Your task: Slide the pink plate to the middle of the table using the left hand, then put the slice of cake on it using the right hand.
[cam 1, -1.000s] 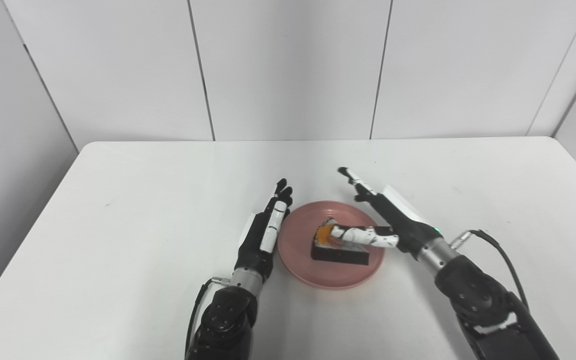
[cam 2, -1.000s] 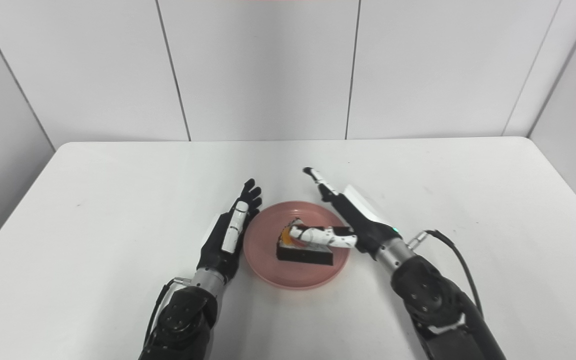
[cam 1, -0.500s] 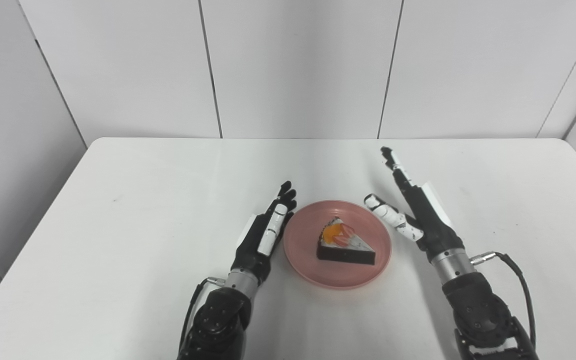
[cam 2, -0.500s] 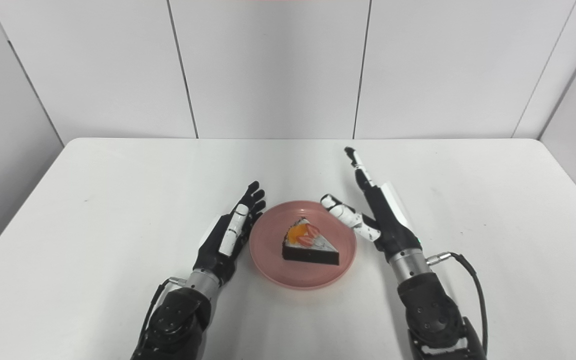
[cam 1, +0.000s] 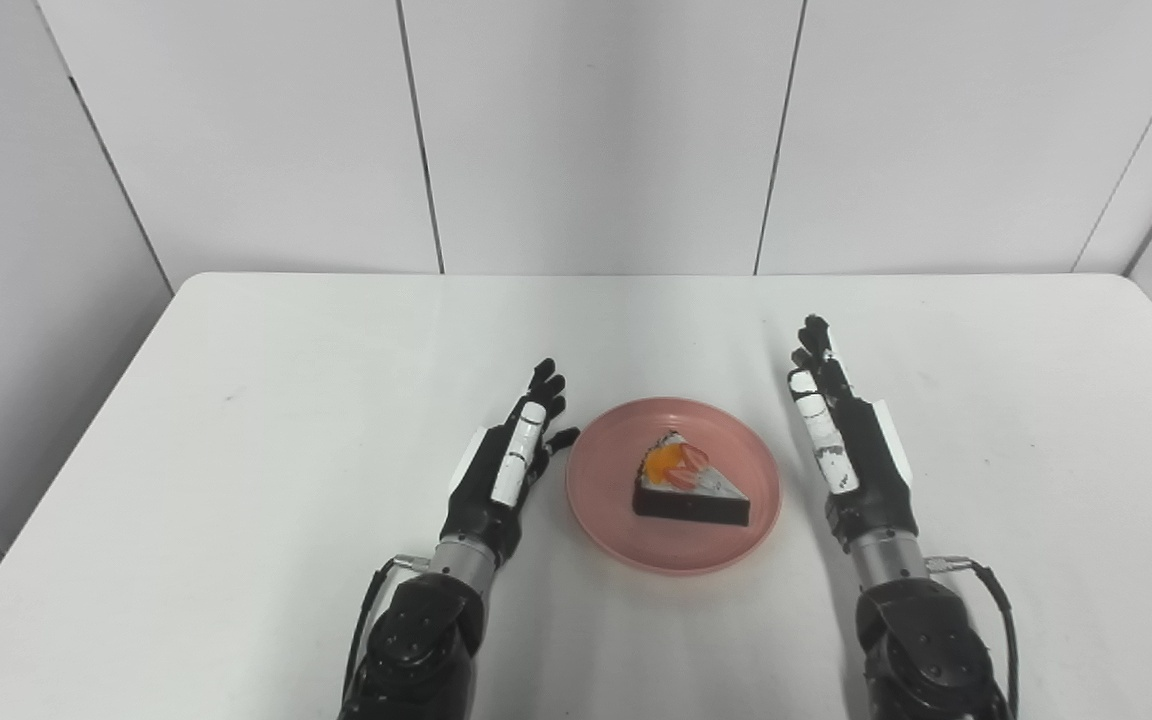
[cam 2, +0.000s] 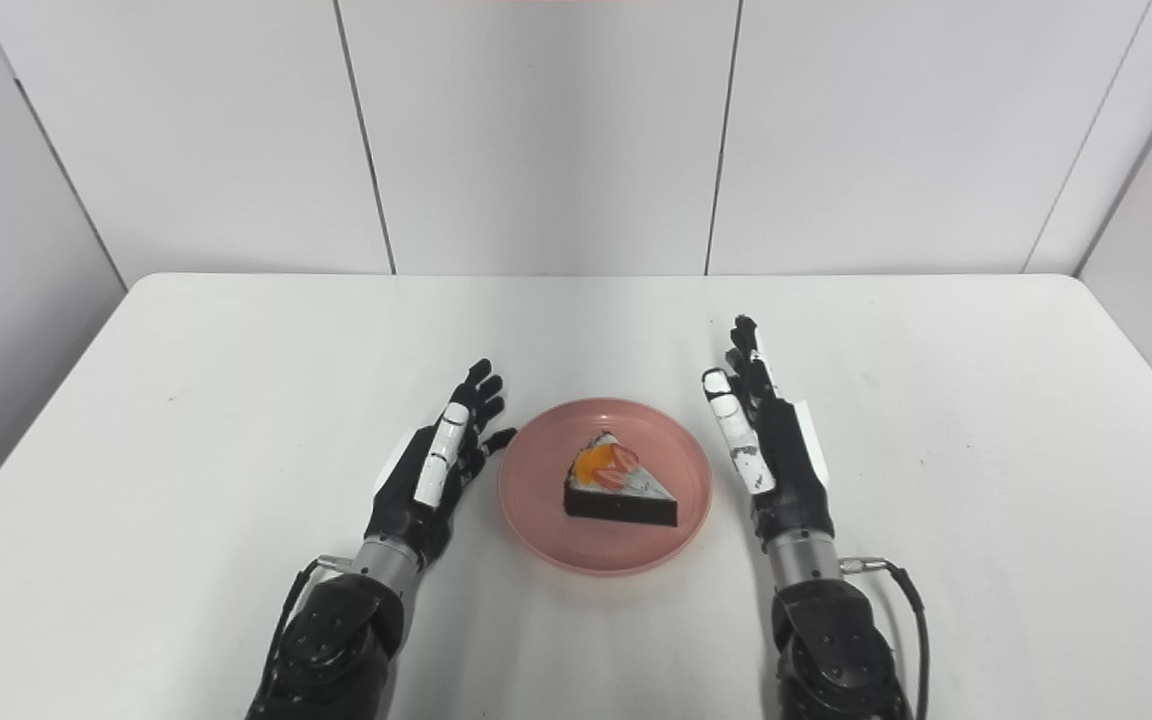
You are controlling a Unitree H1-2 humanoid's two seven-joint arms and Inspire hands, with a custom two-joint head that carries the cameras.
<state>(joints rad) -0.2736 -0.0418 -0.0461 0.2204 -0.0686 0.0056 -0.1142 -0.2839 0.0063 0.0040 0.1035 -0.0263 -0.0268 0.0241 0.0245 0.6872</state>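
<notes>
1. Now the right hand (cam 1: pixel 844 450) stands empty with fingers spread, just right of the pink plate (cam 1: pixel 608 500).
2. The left hand (cam 1: pixel 503 470) is likewise empty and spread, just left of it.
3. The slice of cake (cam 1: pixel 688 488) sits on the plate, mid-table (cam 1: pixel 236 480).

1. You have bare table (cam 1: pixel 286 380) on every outer side: wide strips left of the left hand (cam 1: pixel 506 465), right of the right hand (cam 1: pixel 841 440), and behind both up to the wall panels (cam 1: pixel 596 130).
2. Blocking the middle is the pink plate (cam 1: pixel 601 480) with the slice of cake (cam 1: pixel 688 488) on it.
3. The left hand lies just beside the plate's left rim, a narrow gap between them.
4. The right hand lies just beside the right rim, likewise apart, fingers straight and holding nothing.
</notes>
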